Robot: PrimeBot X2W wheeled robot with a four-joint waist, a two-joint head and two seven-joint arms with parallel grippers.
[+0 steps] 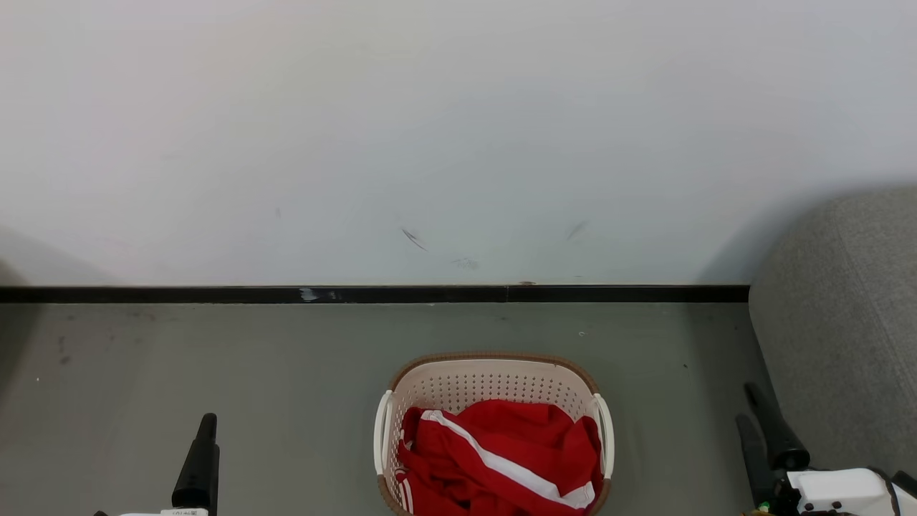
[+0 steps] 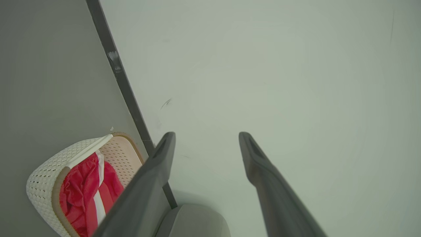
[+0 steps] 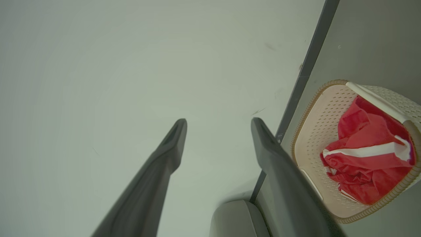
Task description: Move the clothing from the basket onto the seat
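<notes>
1. Red, soft fabric clothing with white stripes lies heaped in the oval cream perforated plastic basket with a brown woven-look rim, at the bottom centre of the head view; the basket stands on the grey-green floor, short of the black skirting strip and the white wall.
2. At the right edge of the head view rises the large grey fabric-upholstered seat, near the basket but apart from it; the part in view bears no garment, so the move looks not yet begun.
3. At the lower left of the head view, the left gripper has its two long dark fingers spread wide with nothing between them, well apart from the basket; the right gripper is spread just as wide and empty, at the lower right, just beside the seat.
4. Handling, as a judgement: the cloth should be light and limp, not fragile; it will drape and trail from a pinch; the heap looks tangled, so lifting one garment may drag another along; a hanging fold could catch on the rim or the white handles.
5. Best hold, I judge: the raised crumpled ridge at the top middle of the heap, above the white stripe; pinch a thick fold rather than a flat layer, clear of the perforated side; lift high before carrying towards the right of the frame.
</notes>
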